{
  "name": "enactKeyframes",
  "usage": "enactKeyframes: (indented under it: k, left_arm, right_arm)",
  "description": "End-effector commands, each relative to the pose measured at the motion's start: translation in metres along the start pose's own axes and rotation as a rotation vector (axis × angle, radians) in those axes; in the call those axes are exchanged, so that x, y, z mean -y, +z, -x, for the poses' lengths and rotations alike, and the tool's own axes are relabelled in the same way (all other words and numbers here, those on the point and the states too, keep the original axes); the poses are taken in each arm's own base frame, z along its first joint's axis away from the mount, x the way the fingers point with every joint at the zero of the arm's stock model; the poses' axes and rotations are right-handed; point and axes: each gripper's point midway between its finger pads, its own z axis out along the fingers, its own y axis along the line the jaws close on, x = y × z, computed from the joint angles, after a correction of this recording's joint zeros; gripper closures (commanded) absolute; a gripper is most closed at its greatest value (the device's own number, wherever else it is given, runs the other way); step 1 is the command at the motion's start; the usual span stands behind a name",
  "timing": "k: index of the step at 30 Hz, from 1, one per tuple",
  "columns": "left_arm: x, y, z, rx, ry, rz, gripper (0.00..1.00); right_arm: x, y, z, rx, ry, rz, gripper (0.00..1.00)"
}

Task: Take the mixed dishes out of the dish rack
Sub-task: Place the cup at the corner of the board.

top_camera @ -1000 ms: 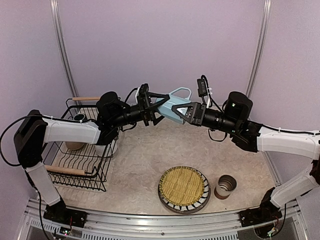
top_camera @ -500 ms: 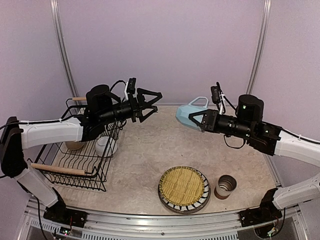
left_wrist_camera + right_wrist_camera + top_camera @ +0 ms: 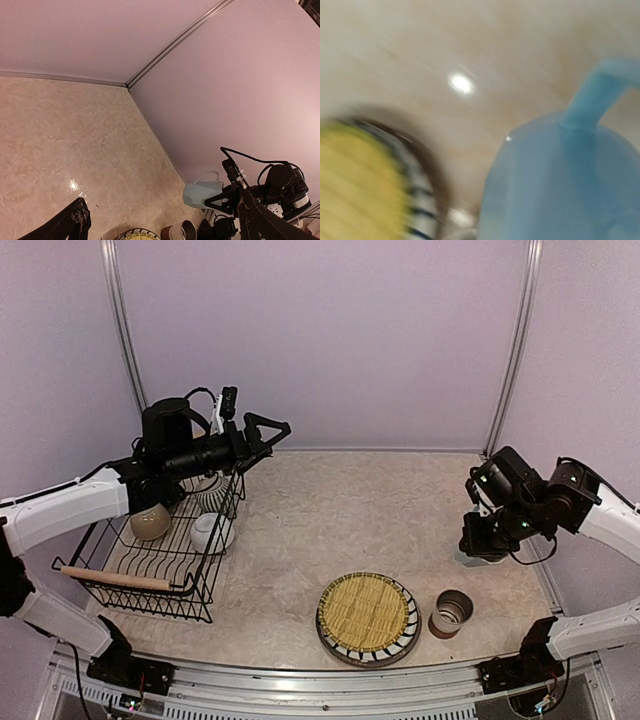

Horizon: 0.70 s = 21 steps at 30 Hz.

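The light blue mug (image 3: 202, 189) hangs in my right gripper (image 3: 478, 548), which is shut on it low over the table's right side. It fills the blurred right wrist view as a pale blue mug (image 3: 560, 180) with its handle up. My left gripper (image 3: 272, 437) is open and holds nothing, raised over the far right corner of the dish rack (image 3: 105, 540). In the rack lie a beige bowl (image 3: 150, 523), a white bowl (image 3: 210, 532) and a grey-striped pot (image 3: 208, 497). The yellow mat (image 3: 366, 612) lies on the striped plate (image 3: 400, 648) at front centre, the brown-white cup (image 3: 452, 612) beside it.
The rack's near wooden handle (image 3: 115, 578) runs along its front edge. Lilac walls close in the back and sides, with a metal rail (image 3: 300, 675) along the near edge. Bare beige tabletop (image 3: 330, 520) lies between the rack and the plate.
My left gripper opened, let go of the mug and drew back left over the rack. My right arm carried the mug right and down towards the table.
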Motion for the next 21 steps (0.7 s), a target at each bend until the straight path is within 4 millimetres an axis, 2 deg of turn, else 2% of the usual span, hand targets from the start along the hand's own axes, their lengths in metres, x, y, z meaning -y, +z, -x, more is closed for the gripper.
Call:
enactKeyframes:
  k: [1, 3, 8, 11, 17, 21]
  left_arm:
    - [-0.010, -0.005, -0.008, -0.037, 0.021, 0.020, 0.01]
    - [-0.011, -0.006, -0.011, -0.046, 0.021, 0.018, 0.01]
    - [-0.012, -0.016, -0.015, -0.055, 0.033, 0.014, 0.01]
    - [-0.013, -0.024, -0.016, -0.054, 0.048, 0.031, 0.01]
    - [-0.014, -0.048, -0.009, -0.024, 0.067, 0.058, 0.01]
    - [-0.018, -0.059, -0.004, -0.003, 0.066, 0.073, 0.01]
  right_arm:
    - [0.065, -0.008, -0.048, -0.172, 0.022, -0.295, 1.00]
    - [0.065, -0.002, -0.060, -0.217, 0.030, -0.282, 1.00]
    - [0.067, 0.028, -0.090, -0.321, 0.044, -0.263, 1.00]
    - [0.062, 0.042, -0.094, -0.322, 0.059, -0.219, 1.00]
    - [0.075, 0.061, -0.102, -0.308, 0.138, -0.206, 1.00]
    - [0.081, 0.065, -0.105, -0.300, 0.169, -0.203, 1.00]
